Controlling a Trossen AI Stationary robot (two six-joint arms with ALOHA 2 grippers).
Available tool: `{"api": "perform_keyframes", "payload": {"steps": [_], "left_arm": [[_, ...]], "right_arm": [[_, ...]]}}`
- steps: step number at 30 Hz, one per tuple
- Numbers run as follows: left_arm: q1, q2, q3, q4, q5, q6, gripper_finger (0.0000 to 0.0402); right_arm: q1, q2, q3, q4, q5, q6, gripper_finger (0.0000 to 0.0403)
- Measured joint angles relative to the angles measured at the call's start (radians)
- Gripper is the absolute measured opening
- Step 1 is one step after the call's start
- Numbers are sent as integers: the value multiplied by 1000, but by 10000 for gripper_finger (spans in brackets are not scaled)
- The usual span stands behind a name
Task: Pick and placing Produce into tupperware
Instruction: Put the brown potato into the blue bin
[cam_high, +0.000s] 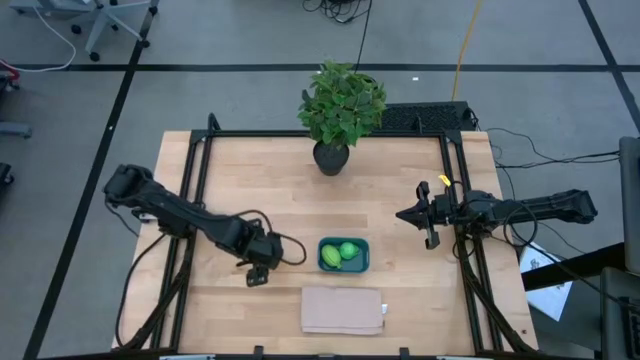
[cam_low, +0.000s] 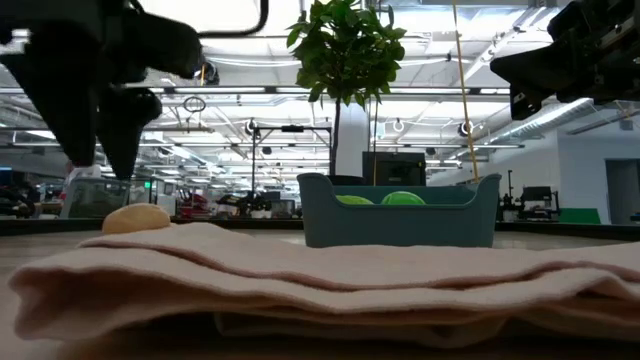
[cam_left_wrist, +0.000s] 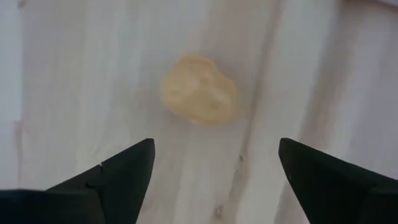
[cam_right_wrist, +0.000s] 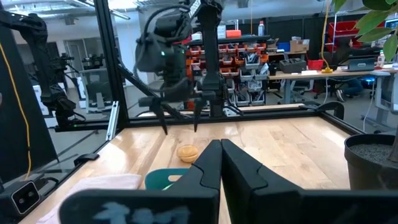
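Observation:
A tan egg-like piece of produce (cam_left_wrist: 199, 90) lies on the wooden table, left of the teal tupperware (cam_high: 361, 262). My left gripper (cam_left_wrist: 214, 149) hangs open just above it, its fingers pointing down with one finger off to each side, touching nothing. In the high view the gripper (cam_high: 258, 272) hides the piece. The tupperware holds a yellow-green oblong fruit (cam_high: 329, 258) and a bright green ball (cam_high: 347, 250). My right gripper (cam_high: 402, 214) waits shut at the table's right side, raised and level.
A folded beige cloth (cam_high: 343, 309) lies near the front edge, just in front of the tupperware. A potted leafy plant (cam_high: 338, 110) stands at the far middle. Black frame rails (cam_high: 195, 170) run along the table's sides.

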Motion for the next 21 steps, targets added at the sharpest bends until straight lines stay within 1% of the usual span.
{"api": "perform_keyframes", "payload": {"steps": [3, 8, 11, 13, 18, 21], "left_arm": [[24, 20, 0, 1, -7, -50, 353], [27, 21, 0, 6, -5, -38, 354], [44, 18, 0, 7, 7, -94, 354], [53, 18, 0, 7, 20, -103, 354], [48, 18, 0, 8, 20, 49, 354], [47, 18, 0, 37, 21, 145, 354]], "right_arm": [[0, 0, 0, 0, 0, 0, 0], [0, 0, 0, 0, 0, 0, 0], [0, 0, 0, 0, 0, 0, 0], [0, 0, 0, 0, 0, 0, 0], [0, 0, 0, 0, 0, 0, 0], [0, 0, 0, 0, 0, 0, 0]]}}
